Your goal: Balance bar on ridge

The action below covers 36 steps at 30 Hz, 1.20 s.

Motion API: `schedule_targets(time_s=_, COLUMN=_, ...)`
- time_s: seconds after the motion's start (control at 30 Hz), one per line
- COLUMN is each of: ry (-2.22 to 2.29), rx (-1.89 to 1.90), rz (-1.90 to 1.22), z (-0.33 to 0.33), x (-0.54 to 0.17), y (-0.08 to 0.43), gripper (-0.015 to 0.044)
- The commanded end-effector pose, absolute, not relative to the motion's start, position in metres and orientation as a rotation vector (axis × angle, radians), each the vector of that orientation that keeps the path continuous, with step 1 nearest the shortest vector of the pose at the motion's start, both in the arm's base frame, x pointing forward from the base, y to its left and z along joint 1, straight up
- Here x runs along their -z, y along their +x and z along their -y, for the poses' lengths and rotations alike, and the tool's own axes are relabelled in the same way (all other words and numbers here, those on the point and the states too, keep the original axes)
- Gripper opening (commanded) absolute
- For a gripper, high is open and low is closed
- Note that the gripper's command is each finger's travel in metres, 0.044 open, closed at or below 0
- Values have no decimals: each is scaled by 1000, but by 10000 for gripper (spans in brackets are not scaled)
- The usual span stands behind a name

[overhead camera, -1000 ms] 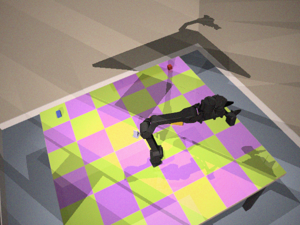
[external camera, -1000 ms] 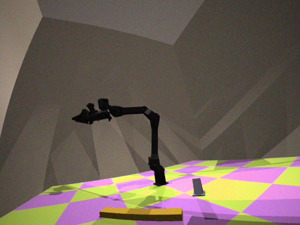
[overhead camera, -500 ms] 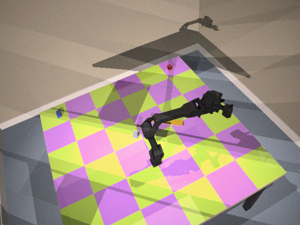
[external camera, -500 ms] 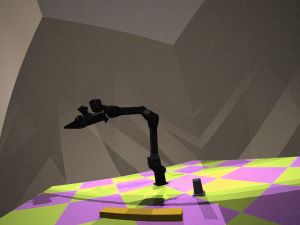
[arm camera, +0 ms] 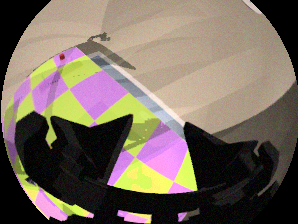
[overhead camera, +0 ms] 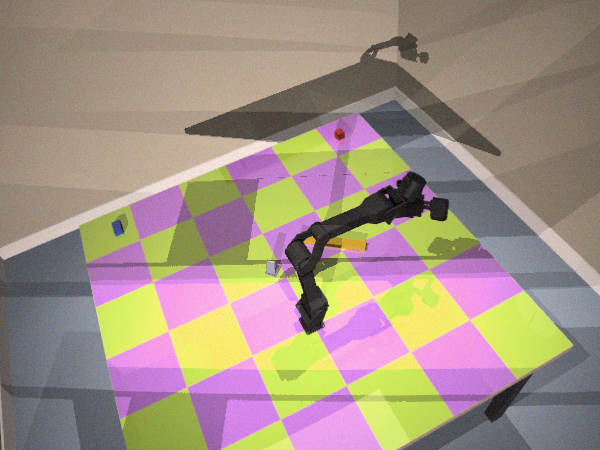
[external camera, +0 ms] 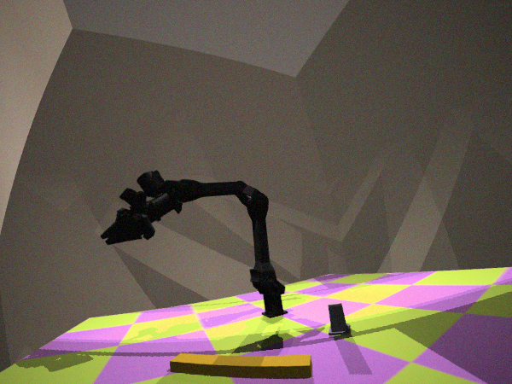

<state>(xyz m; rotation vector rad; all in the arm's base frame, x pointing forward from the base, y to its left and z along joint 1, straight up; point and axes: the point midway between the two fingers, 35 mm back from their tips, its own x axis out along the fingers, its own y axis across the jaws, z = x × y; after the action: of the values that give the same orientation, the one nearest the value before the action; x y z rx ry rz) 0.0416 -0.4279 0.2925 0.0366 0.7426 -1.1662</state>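
A long orange-yellow bar [overhead camera: 354, 244] [external camera: 243, 367] lies flat on the checkered table; in the top view the arm covers part of it. The ridge, a small grey upright piece on a thin base [overhead camera: 271, 267] [external camera: 337, 317], stands on the table apart from the bar, beyond the bar's right end in the exterior view. My black gripper [external camera: 105, 240] [arm camera: 159, 120] is open, with nothing between its fingers. It is high above the table and well away from both bar and ridge, tilted downward in the exterior view.
A small red cube [overhead camera: 339, 134] [arm camera: 62, 57] sits near the table's far corner in the top view. A small blue block [overhead camera: 117, 228] lies near the left corner. The arm's base [overhead camera: 312, 315] [external camera: 273, 304] stands on the table beside the ridge. Shadows cross the tabletop.
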Motion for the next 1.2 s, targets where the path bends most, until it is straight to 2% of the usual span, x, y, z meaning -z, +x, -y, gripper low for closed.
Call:
schedule_targets(time_s=0.0, ry=7, rx=1071, rz=-827, z=423, x=-275, y=63, gripper=315)
schedule_targets(time_s=0.6, ry=-209, rx=518, rz=-1176, z=370, x=-203, y=157, gripper=315)
schedule_targets(time_s=1.17, ry=-493, rx=-136, rz=-1396, z=291, x=-147, y=214, gripper=315)
